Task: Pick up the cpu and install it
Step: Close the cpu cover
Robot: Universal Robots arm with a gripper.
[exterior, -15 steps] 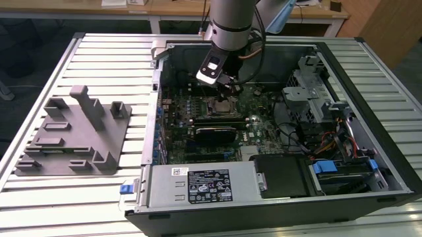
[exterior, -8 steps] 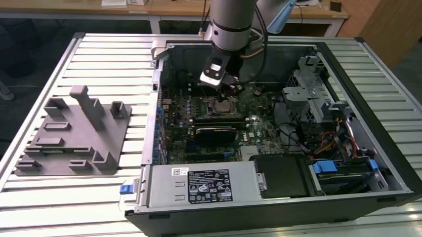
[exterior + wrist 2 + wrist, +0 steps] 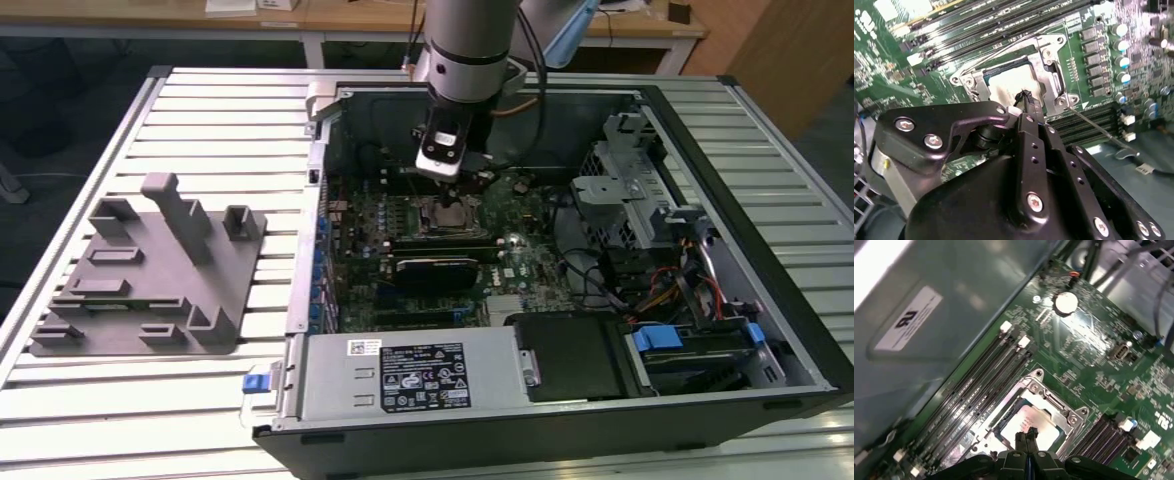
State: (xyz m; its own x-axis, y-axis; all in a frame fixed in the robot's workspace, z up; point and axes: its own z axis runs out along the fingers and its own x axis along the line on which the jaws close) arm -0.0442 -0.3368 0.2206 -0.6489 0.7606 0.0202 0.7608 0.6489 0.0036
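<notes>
Single arm comes down into an open black computer case [image 3: 561, 440] lying on a slatted metal table [image 3: 200, 120]. The end effector [image 3: 454, 192] is over the socket area of the green motherboard [image 3: 523, 255], around the case's 11 o'clock in the exterior view.

The cpu, a small flat square chip with a silver top [image 3: 1003, 82], lies flat inside the silver metal socket frame [image 3: 1050, 67]; also visible in the first wrist view [image 3: 1033, 421], with the frame [image 3: 1056, 404] around it. Frame reads as open, chip top exposed. A thin metal lever wire [image 3: 1094, 125] runs out from one frame corner, over the board.

End effector in both wrist views [image 3: 1026, 96] [image 3: 1026, 434]: black fingers [image 3: 1021, 440] clenched together, nothing seen between them, tips right over the chip top near its edge. Touching or just above it, can't tell.

Black memory slots [image 3: 979, 390] run alongside the socket. A round silver coin battery [image 3: 1066, 301] sits on the board, well apart from the socket.

Exterior view: black rectangular block [image 3: 434, 268] at 6 o'clock of the socket, close by. Silver power supply box with a dark label [image 3: 407, 375] at the case's 8 o'clock. Grey plastic fixture plate with upright posts [image 3: 147, 280] on the table at 9 o'clock of the case, apart from it.
</notes>
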